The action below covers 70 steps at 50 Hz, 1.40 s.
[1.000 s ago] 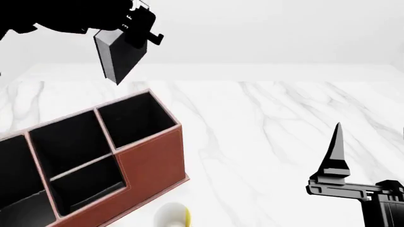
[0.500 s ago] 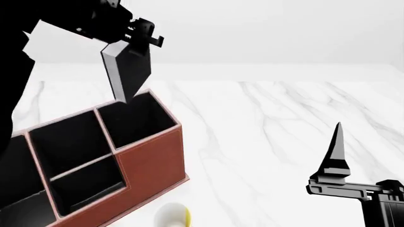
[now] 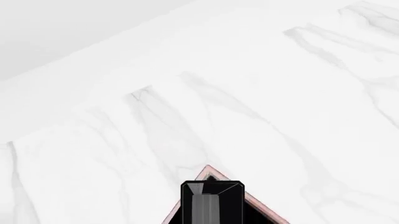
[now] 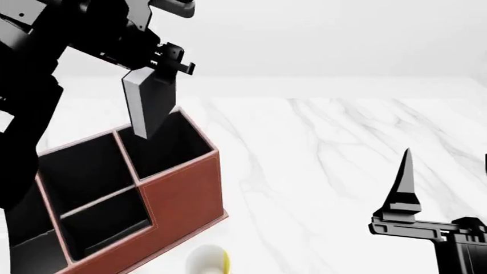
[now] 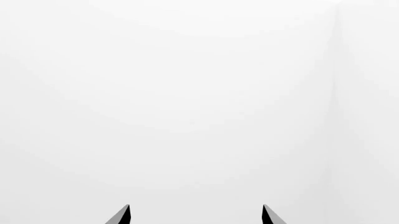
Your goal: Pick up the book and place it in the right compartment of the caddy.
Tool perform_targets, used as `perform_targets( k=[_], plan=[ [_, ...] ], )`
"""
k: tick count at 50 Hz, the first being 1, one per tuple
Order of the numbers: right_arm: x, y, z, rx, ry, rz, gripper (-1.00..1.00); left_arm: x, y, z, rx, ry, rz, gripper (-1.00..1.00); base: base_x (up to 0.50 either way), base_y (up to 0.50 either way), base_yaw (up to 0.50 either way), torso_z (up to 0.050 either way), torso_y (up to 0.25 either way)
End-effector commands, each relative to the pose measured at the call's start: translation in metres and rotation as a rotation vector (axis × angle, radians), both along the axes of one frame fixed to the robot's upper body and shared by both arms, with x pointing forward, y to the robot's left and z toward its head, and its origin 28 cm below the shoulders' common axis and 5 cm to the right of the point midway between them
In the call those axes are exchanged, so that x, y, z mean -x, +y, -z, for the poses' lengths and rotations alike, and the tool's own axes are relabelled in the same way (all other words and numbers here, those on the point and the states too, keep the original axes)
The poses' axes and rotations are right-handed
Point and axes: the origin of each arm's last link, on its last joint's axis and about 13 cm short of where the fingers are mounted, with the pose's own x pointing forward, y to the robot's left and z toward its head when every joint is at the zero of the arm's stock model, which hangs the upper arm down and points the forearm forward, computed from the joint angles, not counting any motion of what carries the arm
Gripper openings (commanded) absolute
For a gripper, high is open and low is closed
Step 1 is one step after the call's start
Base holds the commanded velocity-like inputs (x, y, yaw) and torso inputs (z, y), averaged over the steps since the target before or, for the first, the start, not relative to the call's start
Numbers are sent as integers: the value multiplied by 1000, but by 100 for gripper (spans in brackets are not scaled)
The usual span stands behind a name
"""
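Observation:
My left gripper [image 4: 156, 65] is shut on the black book [image 4: 150, 103] and holds it nearly upright. The book's lower corner hangs just above the mouth of the right compartment [image 4: 163, 145] of the reddish-brown caddy [image 4: 182, 191]. In the left wrist view the book [image 3: 212, 205] fills the lower middle, with a pink-rimmed corner of the caddy [image 3: 259, 205] behind it. My right gripper [image 4: 407, 182] is open and empty, raised at the right, far from the caddy. Its fingertips [image 5: 124, 214] show wide apart against blank white.
The caddy's wider middle cell [image 4: 88, 171] with a crosswise divider lies left of the right compartment. A white-and-yellow mug [image 4: 207, 261] stands in front of the caddy at the bottom edge. The white marble table [image 4: 343, 148] stretches to the right.
My left arm has carried the book down and slightly forward, from high above the caddy's back to just over the right compartment's mouth. The book has turned more upright. The right arm has not moved.

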Motion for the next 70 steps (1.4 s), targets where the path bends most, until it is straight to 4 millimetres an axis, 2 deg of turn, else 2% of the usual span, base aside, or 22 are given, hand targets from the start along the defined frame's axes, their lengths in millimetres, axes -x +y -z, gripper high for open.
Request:
perform_targets(
  k=[1,16,29,48,70],
  plan=[
    [-2,0,2,1,4,0,100,4,1,7,-66,-11,-6,-100,0,0,0,0,0],
    [-3,1,3,5,10,0,100,11,3,22,-79,5,30,-100,0,0,0,0,1],
    [-3,1,4,8,13,-1,100,10,1,27,-75,10,41,-100,0,0,0,0,2],
    [-3,1,3,7,14,1,100,7,-2,31,-71,17,57,-100,0,0,0,1,2],
    [-5,1,5,8,19,-1,100,-1,-1,53,-95,46,49,-100,0,0,0,0,1]
  ],
)
